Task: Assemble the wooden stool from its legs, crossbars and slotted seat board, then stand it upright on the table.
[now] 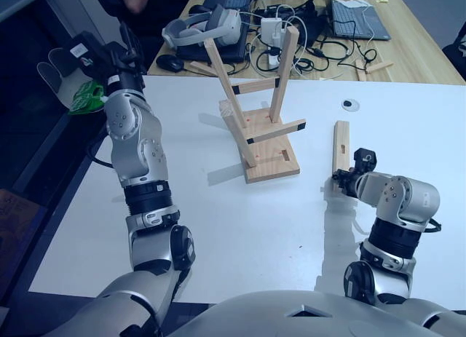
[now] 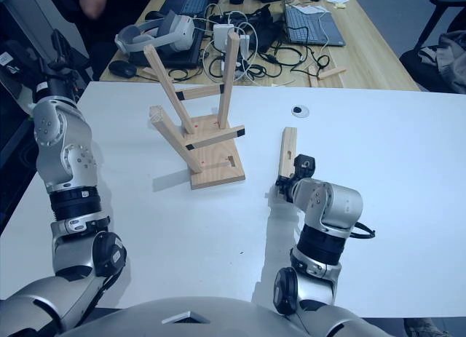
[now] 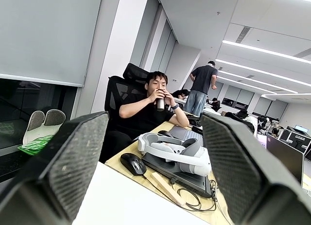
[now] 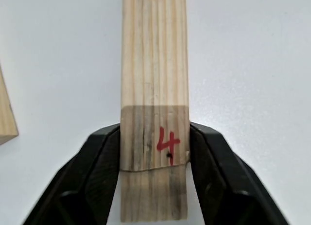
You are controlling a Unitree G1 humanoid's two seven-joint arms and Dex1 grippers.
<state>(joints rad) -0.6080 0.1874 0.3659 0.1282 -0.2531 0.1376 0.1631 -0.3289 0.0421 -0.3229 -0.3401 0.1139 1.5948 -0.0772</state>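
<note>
Clamped in the right end effector point(image 4: 154, 137) by its near end: loose stool leg point(image 1: 339, 144), flat on the counter point(image 1: 240, 228), long axis pointing away. Leftward, close by: upturned part-built stool point(image 1: 275, 132), seat board point(image 1: 271, 164) down. Spread wide, empty, off the counter's left edge: left end effector point(image 3: 153, 137).

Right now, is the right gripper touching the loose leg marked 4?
Touching. The right wrist view shows the right gripper closed against both sides of the loose leg.
</note>
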